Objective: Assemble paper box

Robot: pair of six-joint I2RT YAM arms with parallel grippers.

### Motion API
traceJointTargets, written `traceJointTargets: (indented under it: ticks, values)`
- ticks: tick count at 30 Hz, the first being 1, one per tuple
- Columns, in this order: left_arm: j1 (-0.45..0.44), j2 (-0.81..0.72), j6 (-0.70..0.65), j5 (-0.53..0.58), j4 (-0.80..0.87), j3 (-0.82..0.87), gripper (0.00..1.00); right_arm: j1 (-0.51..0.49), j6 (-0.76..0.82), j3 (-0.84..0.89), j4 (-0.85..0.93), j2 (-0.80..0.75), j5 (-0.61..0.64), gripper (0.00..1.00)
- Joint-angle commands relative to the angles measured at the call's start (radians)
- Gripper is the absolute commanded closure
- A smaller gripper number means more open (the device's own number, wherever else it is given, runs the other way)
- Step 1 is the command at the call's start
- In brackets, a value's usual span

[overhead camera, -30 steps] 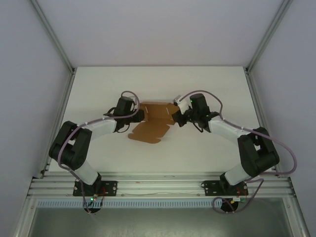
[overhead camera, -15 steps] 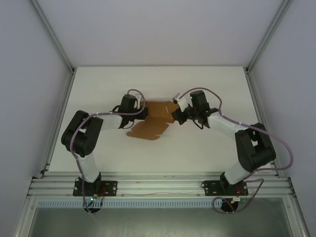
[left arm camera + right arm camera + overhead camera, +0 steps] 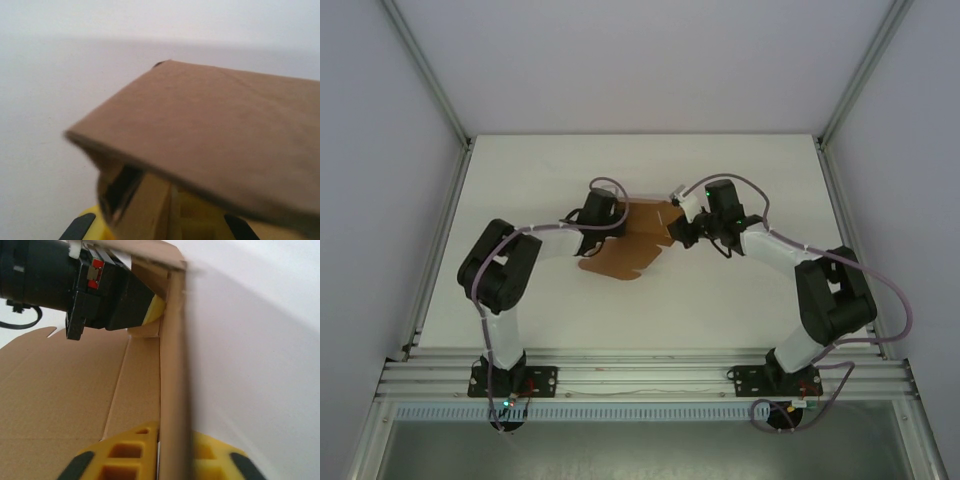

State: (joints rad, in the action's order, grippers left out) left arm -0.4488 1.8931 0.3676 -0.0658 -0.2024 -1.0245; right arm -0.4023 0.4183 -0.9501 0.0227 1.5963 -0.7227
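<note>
**Both arms at the half-folded box, mid-desk**

We see the white desk (image 3: 520,180) with the plain brown, thin-cardboard paper box (image 3: 625,250) lying near its middle, a die-cut sheet only partly folded up. Its long axis runs roughly across the desk, left to right. A flat, scallop-edged flap (image 3: 610,268) points toward the near edge, a little to the left.

The paper box sits between the two arms. The left end effector (image 3: 616,222) meets its far-left corner and the right end effector (image 3: 672,232) meets its right end. Both are about equally near, facing each other along that long axis.

From the left wrist, a brown panel (image 3: 210,130) roofs over the yellow fingers (image 3: 197,217). We read these jaws as closed tight with a strip of cardboard pinched between them. From the right wrist, an upright side wall (image 3: 172,390) stands edge-on between the yellow fingers (image 3: 125,455). The jaws flank it closely, but we cannot tell whether they press it.

We judge that the coming move turns on this side wall. It rises straight ahead of the right end effector, while the left end effector anchors the opposite end.
</note>
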Motion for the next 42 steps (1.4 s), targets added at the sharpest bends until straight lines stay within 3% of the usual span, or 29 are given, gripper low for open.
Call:
traceJointTargets:
  ticks: [1, 2, 5, 8, 13, 18, 27, 33, 42]
  values:
    - [-0.03, -0.013, -0.036, 0.232, 0.04, 0.017, 1.0, -0.015, -0.043, 0.027, 0.048, -0.006, 0.009, 0.63]
    - [-0.031, -0.025, -0.047, 0.221, 0.021, 0.033, 1.0, -0.014, -0.061, 0.038, 0.031, -0.023, 0.04, 0.45]
    - [-0.03, -0.056, -0.052, 0.239, 0.031, 0.054, 1.0, 0.002, -0.15, 0.084, -0.037, -0.116, 0.162, 0.27]
    - [-0.035, -0.079, -0.057, 0.255, 0.046, 0.073, 1.0, 0.019, -0.222, 0.148, -0.091, -0.242, 0.292, 0.01]
    - [-0.057, -0.109, -0.064, 0.286, 0.012, 0.12, 1.0, 0.029, -0.303, 0.189, -0.138, -0.405, 0.509, 0.0]
    - [-0.089, -0.111, -0.066, 0.304, -0.005, 0.126, 1.0, 0.031, -0.324, 0.048, -0.037, -0.311, 0.594, 0.0]
    - [-0.095, -0.118, -0.038, 0.287, -0.017, 0.139, 1.0, 0.031, -0.325, -0.09, 0.057, -0.066, 0.515, 0.0]
    - [-0.094, -0.114, -0.014, 0.285, 0.015, 0.124, 1.0, 0.014, -0.345, -0.067, 0.064, -0.008, 0.393, 0.0]
    - [-0.094, -0.105, 0.029, 0.264, 0.056, 0.089, 1.0, -0.038, -0.399, -0.044, -0.003, 0.071, 0.393, 0.0]
